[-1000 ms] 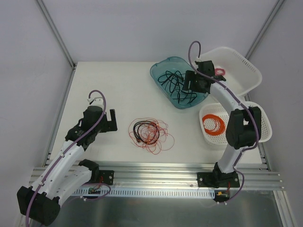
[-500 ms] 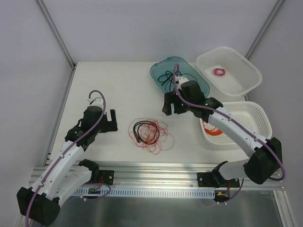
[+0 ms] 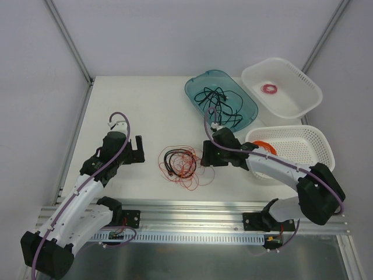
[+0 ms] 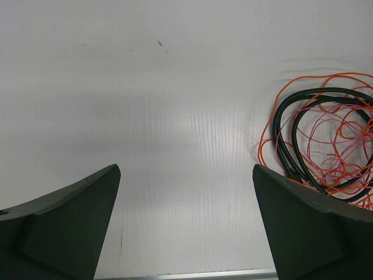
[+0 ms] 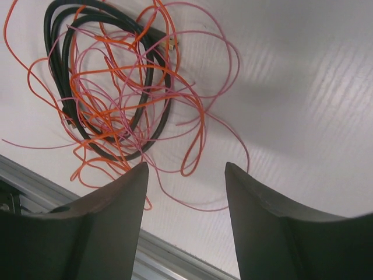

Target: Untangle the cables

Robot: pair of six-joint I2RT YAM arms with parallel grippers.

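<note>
Cables (image 3: 182, 165) lie tangled on the table (image 3: 145, 111), right fingers (image 5: 111, 233) spread at their edge, left fingers (image 4: 64, 221) spread nearby.

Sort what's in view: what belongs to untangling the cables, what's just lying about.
Job: tangle of red wires and black cord; left fingers; right fingers; probably the black cords in the teal tray.
Lying about: orange coil in its white basket; pink ring in the white tub.
</note>
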